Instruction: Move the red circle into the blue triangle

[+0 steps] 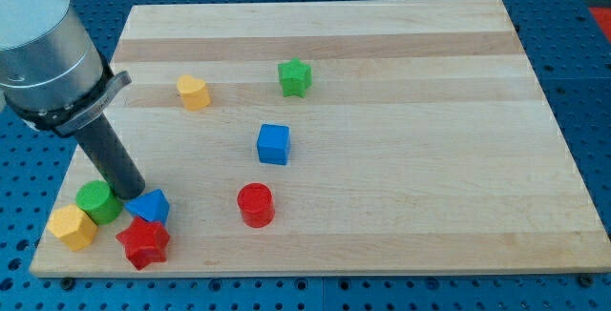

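1. Red circle (255,204) stood upright on the wooden board (401,158), low in the view and a little left of centre, touching nothing.
2. Blue triangle (150,206), the goal, lay toward the view's left of that circle at about the same height, bare board between the two.
3. Key relation: my tip (134,195) sat at the triangle's upper-left edge, touching or just shy of it, cannot tell which. Circle therefore lay to the view's right of the tip, with the triangle in between. Wrong side for the push, by this reading; likely needed a route round to the circle's right flank before sliding it leftward.
4. Tool held nothing, being a plain dark rod with nothing to open or close. Slanted from the grey arm housing (48,58) at the view's upper left down and rightward to the board.
5. Crowding round the goal: green circle (97,200) just left of the tip, yellow block (73,227) beyond it near the board's corner, red star (143,242) pressed against the triangle's lower side. Risk judged: a hard shove could scatter this cluster.
6. Farther off: blue cube (273,144) above the red circle, yellow heart-like block (193,92) and green star (295,77) nearer the view's top, all well apart from the path.
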`<state>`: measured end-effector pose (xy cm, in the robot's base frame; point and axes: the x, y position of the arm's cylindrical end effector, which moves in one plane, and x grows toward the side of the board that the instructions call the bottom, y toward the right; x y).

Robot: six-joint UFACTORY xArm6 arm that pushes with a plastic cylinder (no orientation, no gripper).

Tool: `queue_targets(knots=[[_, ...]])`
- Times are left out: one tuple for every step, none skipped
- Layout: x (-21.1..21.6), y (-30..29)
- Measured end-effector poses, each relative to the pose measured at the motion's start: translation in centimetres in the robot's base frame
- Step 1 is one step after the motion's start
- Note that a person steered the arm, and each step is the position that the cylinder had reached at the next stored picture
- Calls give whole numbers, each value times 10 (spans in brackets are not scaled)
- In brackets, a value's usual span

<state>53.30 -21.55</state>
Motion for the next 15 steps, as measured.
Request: queue_targets(knots=[[-6,11],[-27,61],[-29,159],[-14,269],[55,303],[69,278],[61,236],[49,189],[40,155],[34,134],[32,119],[29,150],[2,167],[-2,142],[-2,105]])
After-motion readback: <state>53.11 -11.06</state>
